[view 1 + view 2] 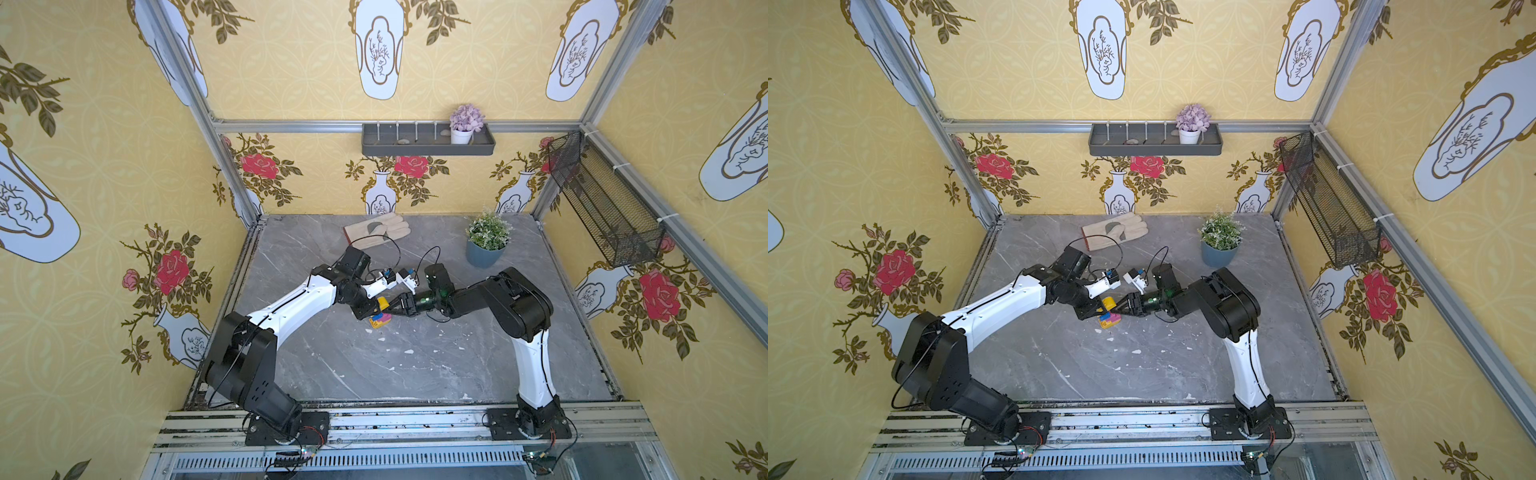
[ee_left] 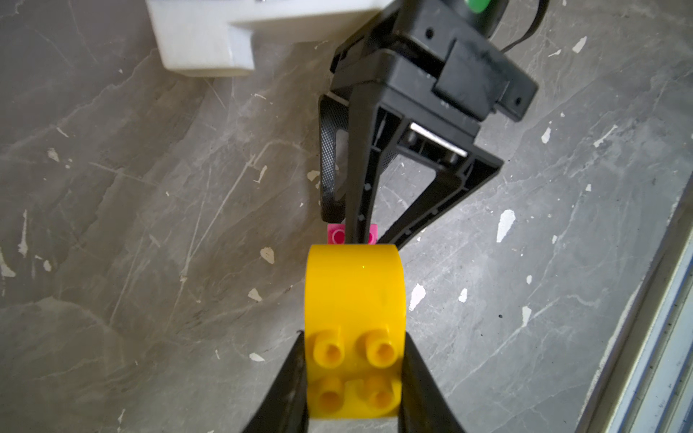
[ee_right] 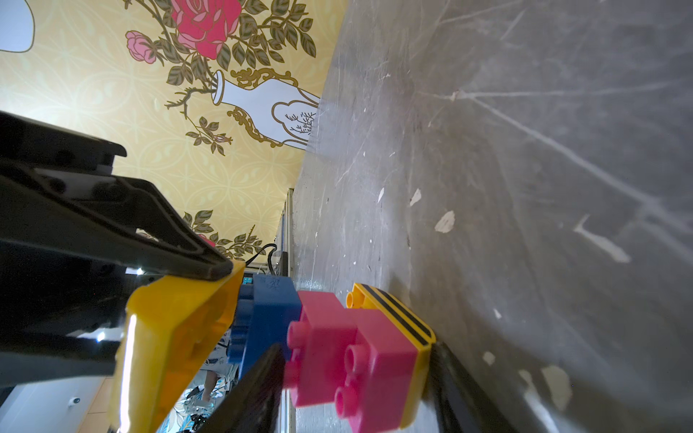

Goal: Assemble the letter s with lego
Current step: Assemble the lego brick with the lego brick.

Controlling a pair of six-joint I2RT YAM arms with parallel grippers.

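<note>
Closest to the left wrist lens was the yellow brick (image 2: 354, 300), oblong with one rounded end, pinched by the left gripper (image 2: 354, 378), whose jaws were closed flat on its two long sides. Its long axis ran straight out along the fingers toward the right gripper (image 3: 356, 348). That gripper was clamped on the unfinished letter s (image 1: 380, 322): two pink bricks (image 3: 352, 360) backed by a striped yellow brick (image 3: 397, 318), with a blue brick (image 3: 270, 311) at the free end. In the right wrist view the blue brick's studs faced the held brick's hollow underside and the two touched, though whether the studs had seated could not be told. Both arms reached inward and met over the middle of the grey table (image 1: 415, 365), the left sloping down from a raised elbow, the right folded with its wrist rolled sideways. The cluster sat low by the surface; whether it touched the table was unclear. The coming move looked like a push along the studs, left arm driving, right arm bracing.
</note>
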